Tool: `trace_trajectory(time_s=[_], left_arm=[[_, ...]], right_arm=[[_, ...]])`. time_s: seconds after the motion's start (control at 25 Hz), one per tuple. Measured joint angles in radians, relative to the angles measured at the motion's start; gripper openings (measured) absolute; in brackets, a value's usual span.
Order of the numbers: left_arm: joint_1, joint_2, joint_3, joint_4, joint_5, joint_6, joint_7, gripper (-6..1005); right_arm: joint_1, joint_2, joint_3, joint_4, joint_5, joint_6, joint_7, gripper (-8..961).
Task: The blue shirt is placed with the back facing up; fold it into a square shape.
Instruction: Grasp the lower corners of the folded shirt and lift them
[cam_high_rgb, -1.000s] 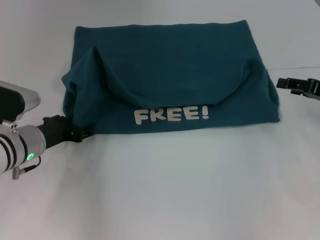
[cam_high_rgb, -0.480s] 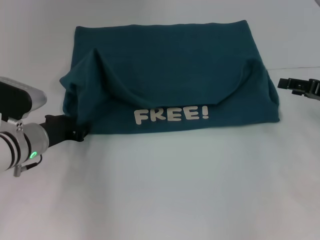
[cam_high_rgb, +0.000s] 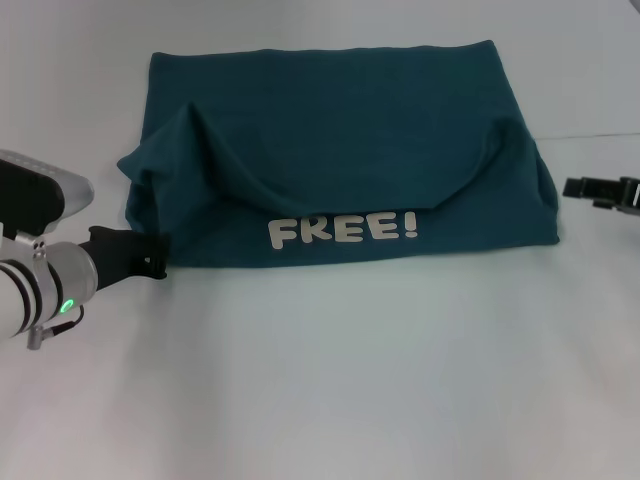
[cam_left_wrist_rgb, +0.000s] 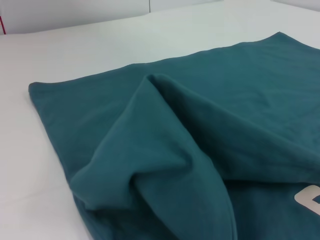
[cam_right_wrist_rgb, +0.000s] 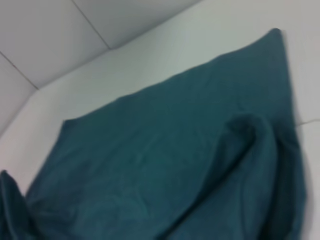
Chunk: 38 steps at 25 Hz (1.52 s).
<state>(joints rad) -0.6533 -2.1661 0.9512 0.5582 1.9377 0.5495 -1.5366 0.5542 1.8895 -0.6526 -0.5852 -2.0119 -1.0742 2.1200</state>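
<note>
The blue shirt lies folded into a broad band across the white table, with the near part turned up over it and white "FREE!" lettering along the near edge. Both side ends bulge in loose folds. It also shows in the left wrist view and the right wrist view. My left gripper is low on the table right at the shirt's near left corner, touching the cloth. My right gripper is beside the shirt's right end, with a gap between them.
The white table stretches wide in front of the shirt. A wall with panel seams rises behind the table's far edge.
My left gripper has nearly closed by the shirt's near left corner. My right gripper has moved right, away from the shirt's right end. The shirt stays put.
</note>
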Motion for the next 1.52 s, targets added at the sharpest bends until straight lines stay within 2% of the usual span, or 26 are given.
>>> trace_trajectory(time_s=[0.2,0.28,0.32,0.44,0.56,0.6,0.64,0.76,1.12,1.52], left_arm=[[0.000,0.000,-0.003,0.006,-0.003,0.001,-0.003,27],[0.002,0.000,-0.004,0.014,-0.003,0.005,-0.014,27],[0.002,0.000,-0.004,0.017,-0.003,0.006,-0.019,26],[0.001,0.000,-0.003,0.019,-0.003,0.007,-0.026,26],[-0.002,0.000,0.000,0.019,-0.003,0.007,-0.026,27],[-0.002,0.001,0.000,0.019,-0.003,0.007,-0.026,27],[-0.002,0.001,0.000,0.020,-0.004,0.007,-0.027,27],[-0.002,0.001,-0.001,0.023,-0.004,0.007,-0.027,27],[-0.005,0.003,-0.005,0.026,-0.003,0.002,-0.028,26],[-0.014,0.005,-0.008,0.026,-0.002,-0.007,-0.028,27]], right_arm=[[0.006,0.002,-0.001,0.001,-0.063,0.042,0.028,664],[0.008,0.008,-0.001,0.001,-0.079,0.059,0.030,665],[0.013,0.018,-0.003,0.002,-0.094,0.086,0.031,665],[0.021,0.031,-0.005,0.003,-0.117,0.120,0.031,654],[0.041,0.059,-0.005,0.005,-0.157,0.180,0.030,644],[0.053,0.075,-0.005,0.006,-0.177,0.212,0.028,640],[0.053,0.075,-0.005,0.006,-0.177,0.212,0.028,636],[0.076,0.094,-0.006,0.015,-0.207,0.258,0.024,626],[0.128,0.102,-0.016,0.081,-0.234,0.338,0.021,594],[0.137,0.104,-0.018,0.082,-0.228,0.306,0.029,558]])
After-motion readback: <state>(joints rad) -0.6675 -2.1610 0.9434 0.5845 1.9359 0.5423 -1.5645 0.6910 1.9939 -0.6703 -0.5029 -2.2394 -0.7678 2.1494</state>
